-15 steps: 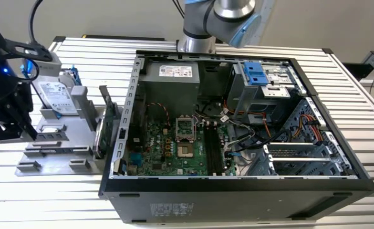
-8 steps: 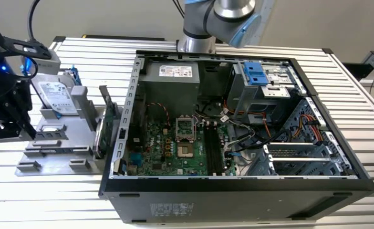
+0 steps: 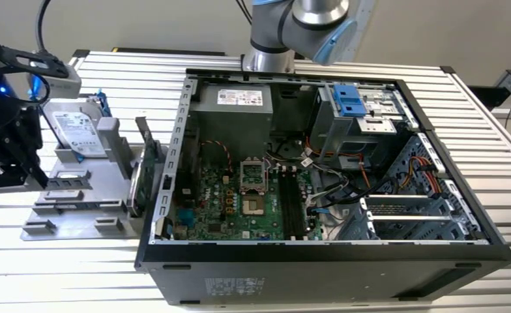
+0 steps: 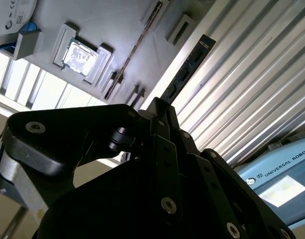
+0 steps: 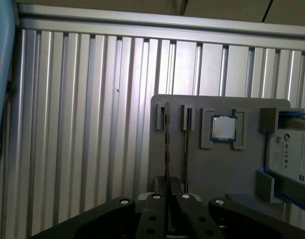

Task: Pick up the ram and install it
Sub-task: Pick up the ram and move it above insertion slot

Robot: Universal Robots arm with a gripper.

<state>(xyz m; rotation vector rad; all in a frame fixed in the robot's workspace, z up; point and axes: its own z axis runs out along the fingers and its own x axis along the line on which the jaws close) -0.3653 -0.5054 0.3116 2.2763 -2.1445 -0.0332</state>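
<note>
1. Exterior view: I see the gripper (image 3: 16,173) at the exterior view's left edge, just beside the grey tray (image 3: 81,218) and raised above the slatted table (image 3: 47,274). The drive (image 3: 75,130) leans in the tray. The open case (image 3: 325,261) lies well apart, toward the exterior view's right.
2. Second wrist view: the ram (image 4: 189,64), a dark narrow stick with a row of chips, juts straight out from the gripper (image 4: 159,112). The fingers look pressed together on its near end. Its far end reaches past the tray's edge and over the table slats. A square silver chip (image 4: 81,55) sits in a tray pocket.
3. First wrist view: I see the ram (image 5: 167,144) edge-on as a thin line, running from the fingertips out over the tray. The silver chip and the drive lie beyond it.
</note>
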